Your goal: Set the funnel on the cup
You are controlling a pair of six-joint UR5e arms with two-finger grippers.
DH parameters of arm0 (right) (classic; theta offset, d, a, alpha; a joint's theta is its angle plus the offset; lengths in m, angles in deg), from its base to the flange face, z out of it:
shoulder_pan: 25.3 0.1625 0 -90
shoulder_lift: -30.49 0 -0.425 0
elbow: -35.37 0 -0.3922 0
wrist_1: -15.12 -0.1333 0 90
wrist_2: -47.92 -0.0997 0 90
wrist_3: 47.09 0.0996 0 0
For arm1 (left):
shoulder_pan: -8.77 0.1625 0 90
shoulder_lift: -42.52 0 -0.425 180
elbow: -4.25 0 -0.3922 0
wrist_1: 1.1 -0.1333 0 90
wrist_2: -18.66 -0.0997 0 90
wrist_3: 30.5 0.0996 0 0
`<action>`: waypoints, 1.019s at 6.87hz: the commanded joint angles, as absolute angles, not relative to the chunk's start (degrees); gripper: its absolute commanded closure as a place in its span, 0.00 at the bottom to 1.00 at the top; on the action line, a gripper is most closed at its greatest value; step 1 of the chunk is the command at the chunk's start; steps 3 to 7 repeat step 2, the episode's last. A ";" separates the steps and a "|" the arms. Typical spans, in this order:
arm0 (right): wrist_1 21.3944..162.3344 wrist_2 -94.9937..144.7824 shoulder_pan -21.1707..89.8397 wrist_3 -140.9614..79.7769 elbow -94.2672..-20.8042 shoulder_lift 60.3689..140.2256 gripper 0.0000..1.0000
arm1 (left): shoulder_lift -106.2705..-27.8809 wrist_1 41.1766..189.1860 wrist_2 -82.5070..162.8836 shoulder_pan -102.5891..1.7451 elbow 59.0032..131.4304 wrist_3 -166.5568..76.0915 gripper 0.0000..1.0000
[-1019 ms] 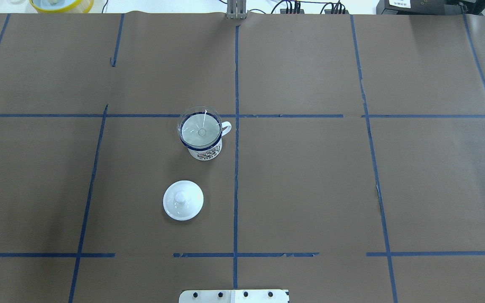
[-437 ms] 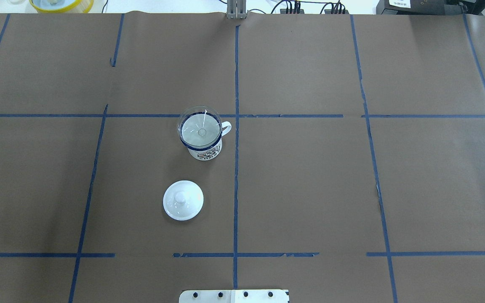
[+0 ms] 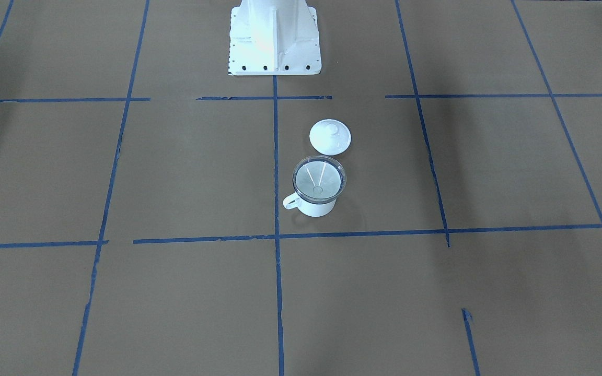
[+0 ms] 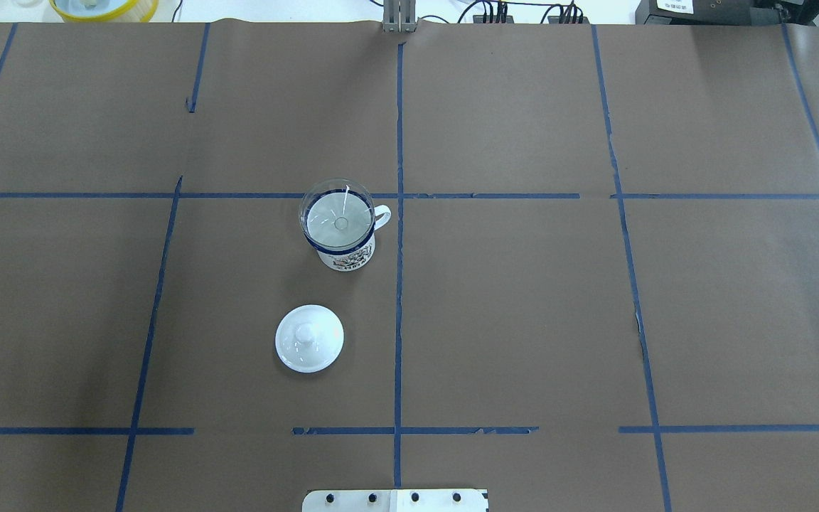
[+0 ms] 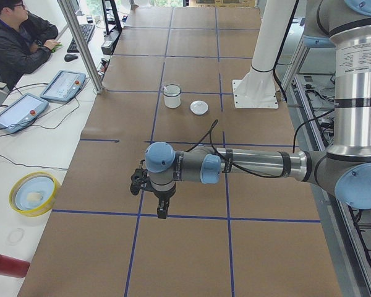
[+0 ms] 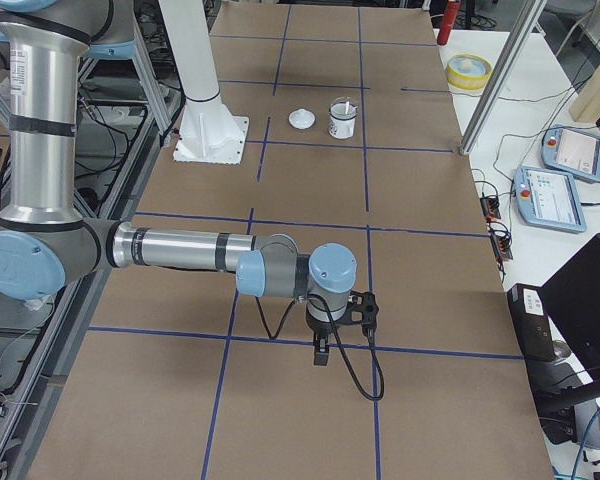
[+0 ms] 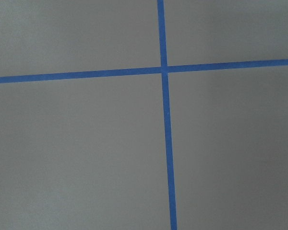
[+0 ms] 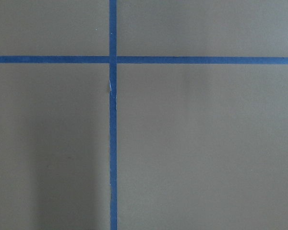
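The clear funnel (image 4: 337, 213) sits upright in the mouth of the white cup (image 4: 347, 257), which has a dark blue rim and its handle toward the centre tape line. Both also show in the front view, funnel (image 3: 318, 180) on cup (image 3: 314, 209). No gripper shows in the overhead or front views. The left gripper (image 5: 162, 210) hangs over the table far from the cup (image 5: 172, 97); the right gripper (image 6: 321, 352) likewise, far from the cup (image 6: 342, 120). I cannot tell whether either is open or shut. Both wrist views show only brown paper and blue tape.
A round white lid with a knob (image 4: 309, 338) lies on the table between the cup and the robot base (image 3: 274, 36). A yellow bowl (image 5: 34, 193) and a red can (image 5: 6, 265) sit at the table's far side. An operator (image 5: 15, 37) sits by pendants (image 5: 63, 85).
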State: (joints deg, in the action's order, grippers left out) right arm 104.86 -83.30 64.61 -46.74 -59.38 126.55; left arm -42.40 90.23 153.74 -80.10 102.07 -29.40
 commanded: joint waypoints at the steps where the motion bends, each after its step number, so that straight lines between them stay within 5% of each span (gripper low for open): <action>1: 104.85 -83.30 64.62 -46.74 -59.37 126.55 0.00 | -42.03 90.22 153.48 -80.08 102.33 -29.36 0.00; 7: 104.85 -83.30 64.62 -46.74 -59.37 126.55 0.00 | -42.03 90.22 153.39 -80.08 102.33 -29.36 0.00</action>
